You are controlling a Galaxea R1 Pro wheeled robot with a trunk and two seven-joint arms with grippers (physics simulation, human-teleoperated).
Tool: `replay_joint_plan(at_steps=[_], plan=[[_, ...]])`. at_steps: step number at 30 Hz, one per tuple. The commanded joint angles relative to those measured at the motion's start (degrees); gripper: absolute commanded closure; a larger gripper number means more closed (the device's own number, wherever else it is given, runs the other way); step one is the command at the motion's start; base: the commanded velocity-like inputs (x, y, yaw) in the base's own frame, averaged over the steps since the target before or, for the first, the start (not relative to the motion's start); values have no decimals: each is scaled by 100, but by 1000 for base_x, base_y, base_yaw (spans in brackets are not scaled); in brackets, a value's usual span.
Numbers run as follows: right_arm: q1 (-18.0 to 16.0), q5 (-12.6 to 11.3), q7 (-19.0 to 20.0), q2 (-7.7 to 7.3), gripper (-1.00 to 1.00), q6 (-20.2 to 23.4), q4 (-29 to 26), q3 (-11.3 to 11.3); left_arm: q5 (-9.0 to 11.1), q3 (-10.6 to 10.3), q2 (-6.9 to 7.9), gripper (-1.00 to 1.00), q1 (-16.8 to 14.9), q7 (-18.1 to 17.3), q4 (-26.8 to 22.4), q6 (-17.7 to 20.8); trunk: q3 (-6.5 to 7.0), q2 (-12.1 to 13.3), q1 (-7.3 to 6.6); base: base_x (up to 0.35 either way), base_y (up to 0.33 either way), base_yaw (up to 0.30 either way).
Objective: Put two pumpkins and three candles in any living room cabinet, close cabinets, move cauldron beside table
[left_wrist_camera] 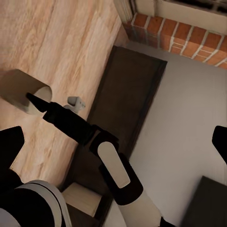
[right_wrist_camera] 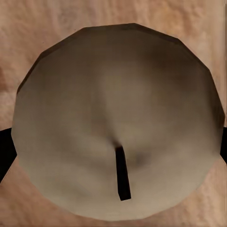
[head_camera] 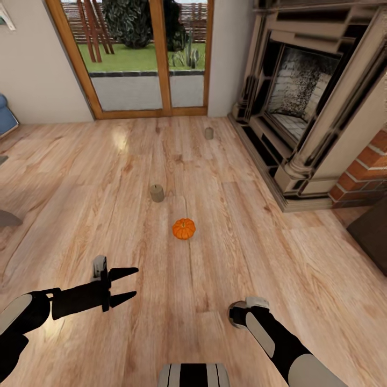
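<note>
One orange pumpkin (head_camera: 184,229) sits on the wood floor ahead of me. A candle (head_camera: 157,193) stands just beyond it, and another candle (head_camera: 209,133) stands farther off near the glass door. A third candle (right_wrist_camera: 118,118), wick up, stands on the floor straight under my right gripper (head_camera: 243,312). The right gripper's dark fingertips (left_wrist_camera: 33,99) are spread at either side of this candle's (left_wrist_camera: 21,87) top rim. My left gripper (head_camera: 133,284) hovers open and empty, low over the floor at the left. The dark-brown cabinet (head_camera: 373,231) lies to the right. The cauldron and the table are out of view.
A stone fireplace (head_camera: 306,102) with a brick side (head_camera: 365,172) fills the right side. A glass door in a wood frame (head_camera: 161,59) closes the far wall. A blue seat (head_camera: 6,121) edges in at the left. Bare wood floor (head_camera: 97,177) stretches between.
</note>
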Motion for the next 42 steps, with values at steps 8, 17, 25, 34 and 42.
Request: replay_joint_plan(at_steps=[8,17,25,34,42], plan=[[-3,-69,-58,-10,100,6,-22,40,-239,17,-8,-100,-3,63,0,-6,174,9,-21,0,0,0],[-3,-69,-48,-10,100,7,-32,40,-715,38,-31,-100,-3,87,0,-20,373,21,-44,0,0,0],[-3,-79,-52,-35,100,18,-132,33,-951,49,-10,-100,-3,100,-2,-33,550,32,-65,0,0,0],[31,-126,-94,-50,100,626,-2210,-20,-1684,351,-7,-100,-3,115,-33,-51,750,44,-88,0,0,0],[41,-147,-162,-62,100,846,-2550,-47,-2347,445,-33,-100,-3,146,-44,-65,927,55,-109,0,0,0]])
